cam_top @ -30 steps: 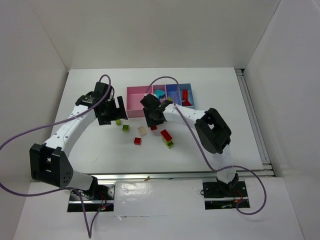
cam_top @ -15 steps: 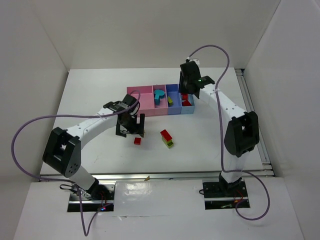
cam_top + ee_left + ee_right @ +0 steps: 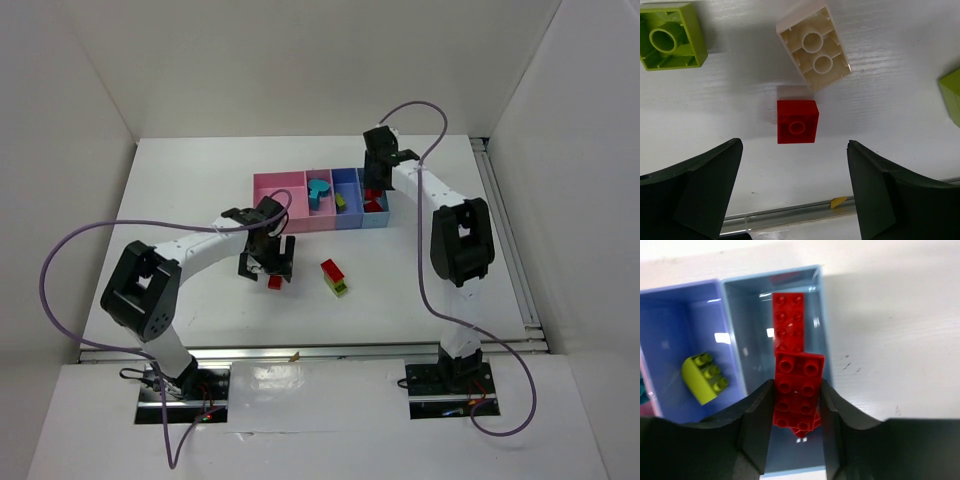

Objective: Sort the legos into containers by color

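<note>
From above, the left gripper (image 3: 268, 262) has shifted onto the small red brick (image 3: 274, 283) lying near the bins, and the right gripper (image 3: 372, 192) now hangs over the rightmost blue bin (image 3: 376, 224); the left wrist view shows the jaws wide open astride that brick, the right wrist view jaws clamped on a long red brick (image 3: 799, 390), seemingly ready to drop.

The counter (image 3: 715, 110) is white and slightly glossy, with a fine streaked grain. The small red brick (image 3: 797, 121) on it is smooth plastic with a soft sheen; the beige brick (image 3: 815, 47) at its 12 o'clock and the yellow-green brick (image 3: 670, 37) at its 10 o'clock are smooth plastic too. The left end effector (image 3: 792, 150) and the right end effector (image 3: 796, 390) are matt black plastic. The gripped red brick (image 3: 799, 367) has shiny studs. The pale blue bin (image 3: 752, 330) is glossy plastic with white glints.
</note>
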